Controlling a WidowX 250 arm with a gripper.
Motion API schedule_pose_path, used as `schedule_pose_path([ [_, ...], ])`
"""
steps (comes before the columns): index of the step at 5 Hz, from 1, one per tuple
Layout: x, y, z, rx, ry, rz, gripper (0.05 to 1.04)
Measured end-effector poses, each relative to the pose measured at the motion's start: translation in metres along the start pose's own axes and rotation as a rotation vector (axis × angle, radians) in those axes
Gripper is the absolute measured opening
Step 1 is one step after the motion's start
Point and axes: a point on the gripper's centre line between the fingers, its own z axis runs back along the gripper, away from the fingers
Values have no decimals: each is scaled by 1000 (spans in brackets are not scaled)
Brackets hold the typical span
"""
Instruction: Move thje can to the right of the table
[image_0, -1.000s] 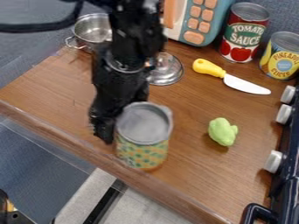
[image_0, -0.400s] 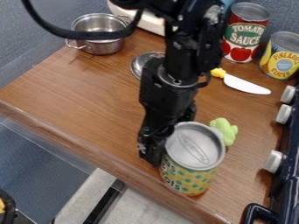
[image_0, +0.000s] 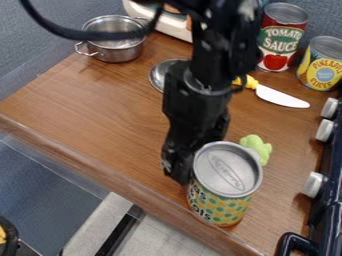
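At five o'clock on the counter (image_0: 100, 110), near its front edge, is the dotted-label can (image_0: 222, 206). The tool (image_0: 212, 162) is open against its left side, not gripping it. It is better to push it slowly toward three o'clock, stop before the stove knob (image_0: 312, 185), and back off only when the base sits flat. The green toy (image_0: 258, 147), at one o'clock from it, should not be bumped.

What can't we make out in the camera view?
Camera view:
- Tool's contact with the can: hidden behind the can.
- Metal lid, right part: behind the arm.
- Knife handle's left end: behind the arm.
- Green toy, lower left: behind the can.
- Stove: cut off, right edge.
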Motion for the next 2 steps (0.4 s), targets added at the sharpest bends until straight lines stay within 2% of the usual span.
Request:
schedule_pose_path([
  [1,14,-1,23,-72,-23,41,1001],
  [2,29,0,53,-179,-36,82,1001],
])
